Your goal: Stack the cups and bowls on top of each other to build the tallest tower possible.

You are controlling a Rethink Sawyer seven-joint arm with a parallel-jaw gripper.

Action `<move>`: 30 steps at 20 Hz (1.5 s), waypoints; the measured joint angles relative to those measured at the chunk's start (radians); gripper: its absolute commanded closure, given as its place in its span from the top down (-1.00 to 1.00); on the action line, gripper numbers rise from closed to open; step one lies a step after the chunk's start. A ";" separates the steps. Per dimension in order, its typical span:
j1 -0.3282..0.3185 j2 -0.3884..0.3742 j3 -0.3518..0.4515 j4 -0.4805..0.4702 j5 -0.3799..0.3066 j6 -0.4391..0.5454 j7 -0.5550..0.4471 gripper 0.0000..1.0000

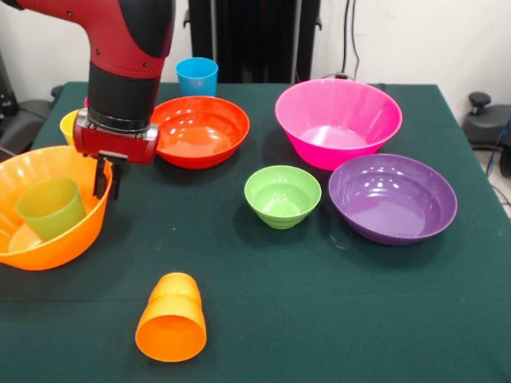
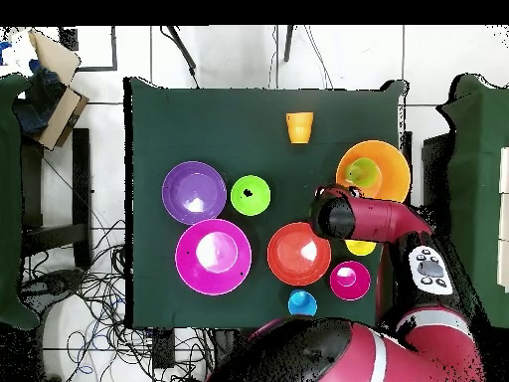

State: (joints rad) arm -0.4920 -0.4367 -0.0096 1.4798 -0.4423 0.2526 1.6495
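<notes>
My gripper (image 1: 108,179) is shut on the large orange bowl's rim. It straddles the right rim of the large orange bowl (image 1: 32,243), which holds a green cup (image 1: 49,207) leaning inside it. An orange cup (image 1: 172,317) lies on its side near the table's front. A blue cup (image 1: 196,76) stands at the back. A yellow cup (image 1: 69,124) is partly hidden behind the arm. The red-orange bowl (image 1: 200,130), pink bowl (image 1: 338,120), purple bowl (image 1: 392,197) and light green bowl (image 1: 282,195) stand apart. The crimson bowl (image 2: 350,280) shows in the overhead view.
The table has a dark green cloth (image 1: 319,319). In the overhead view the arm's wrist (image 2: 335,214) covers the gripper, between the orange bowl (image 2: 388,189) and the red-orange bowl (image 2: 298,253). Cables lie on the floor beside the table (image 2: 89,298).
</notes>
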 measured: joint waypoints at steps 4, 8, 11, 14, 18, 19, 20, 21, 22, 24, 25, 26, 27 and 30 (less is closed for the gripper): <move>0.025 -0.006 0.000 -0.003 0.039 0.059 0.000 -1.00; 0.055 -0.010 0.000 -0.010 0.074 0.097 0.000 -1.00; 0.088 -0.009 -0.003 -0.020 0.109 0.120 0.000 -1.00; 0.133 -0.003 -0.013 -0.037 0.148 0.124 0.007 -1.00; 0.203 0.029 -0.044 -0.071 0.205 0.124 0.038 -1.00; 0.214 0.036 -0.049 -0.077 0.213 0.124 0.045 -1.00; 0.237 0.052 -0.062 -0.092 0.231 0.124 0.063 -1.00; 0.250 0.061 -0.069 -0.100 0.243 0.125 0.075 -1.00; 0.269 0.075 -0.080 -0.114 0.256 0.124 0.093 -1.00; 0.295 0.095 -0.099 -0.138 0.278 0.124 0.123 -1.00; 0.305 0.103 -0.107 -0.148 0.286 0.125 0.134 -1.00; 0.327 0.121 -0.128 -0.175 0.304 0.125 0.160 -1.00; 0.335 0.128 -0.137 -0.186 0.312 0.125 0.170 -1.00; 0.361 0.152 -0.171 -0.225 0.338 0.125 0.198 -1.00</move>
State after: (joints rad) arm -0.1309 -0.2849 -0.1810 1.2549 -0.1039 0.3775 1.8478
